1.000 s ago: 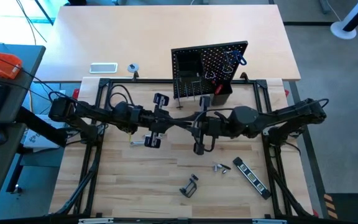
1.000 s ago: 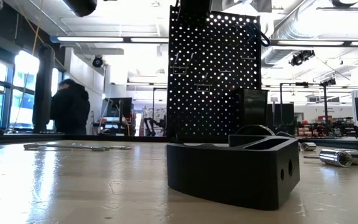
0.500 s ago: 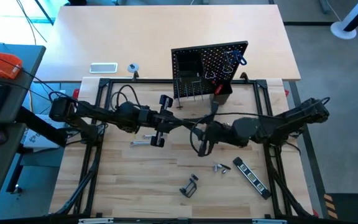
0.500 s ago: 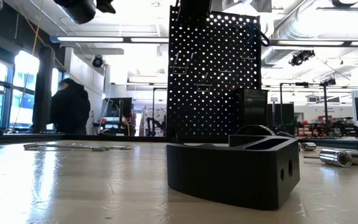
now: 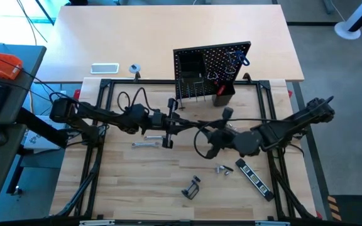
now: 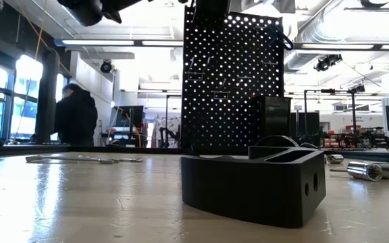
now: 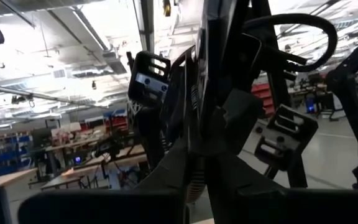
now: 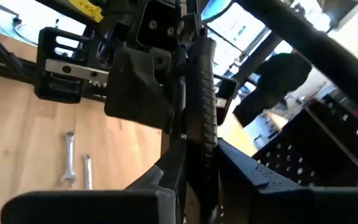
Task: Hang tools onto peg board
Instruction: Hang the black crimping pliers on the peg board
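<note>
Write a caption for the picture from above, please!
Left gripper and right gripper face each other mid-table before the peg board; a wrench and clamp lie loose.

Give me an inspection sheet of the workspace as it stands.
Surface: wooden table, no spills seen.
Job's things: peg board upright, hung tools on it; wrenches, clamp and striped bar lie loose.
Clutter: white rectangle, tape roll behind the frame.
Grippers: left gripper shut on dark ribbed tool; right gripper alongside, mid-table.
Cables: cable loops on both arms, no snag seen.
Surroundings: person standing far behind.
</note>
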### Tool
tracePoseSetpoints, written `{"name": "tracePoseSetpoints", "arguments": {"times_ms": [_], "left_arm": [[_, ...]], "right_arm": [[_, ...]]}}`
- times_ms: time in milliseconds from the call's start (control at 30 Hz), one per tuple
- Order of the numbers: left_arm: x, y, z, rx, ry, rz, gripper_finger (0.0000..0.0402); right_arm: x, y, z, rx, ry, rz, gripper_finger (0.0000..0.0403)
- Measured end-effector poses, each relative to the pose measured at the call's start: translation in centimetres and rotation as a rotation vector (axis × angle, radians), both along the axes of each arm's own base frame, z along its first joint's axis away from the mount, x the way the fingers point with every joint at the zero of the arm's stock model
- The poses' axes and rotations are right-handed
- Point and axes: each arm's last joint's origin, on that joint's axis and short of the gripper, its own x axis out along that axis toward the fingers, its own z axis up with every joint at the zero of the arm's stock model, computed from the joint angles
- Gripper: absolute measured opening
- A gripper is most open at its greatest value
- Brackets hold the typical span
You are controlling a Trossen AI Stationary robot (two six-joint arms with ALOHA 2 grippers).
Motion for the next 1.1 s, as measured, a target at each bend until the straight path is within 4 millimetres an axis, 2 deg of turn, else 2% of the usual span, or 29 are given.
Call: {"name": "tracePoseSetpoints", "arguments": {"times_ms": [333, 1100], "left_arm": [[0.0, 0.3, 0.4, -0.019, -0.022, -0.041, 0.0023], [-0.2, 0.2, 0.6, -0.020, -0.042, -0.075, 0.0024]], "right_arm": [[-0.3, -0.6, 0.0, 0.051, -0.002, -0.040, 0.0063], [0.7, -2.6, -0.6, 0.268, 0.002, 0.032, 0.0045]]}}
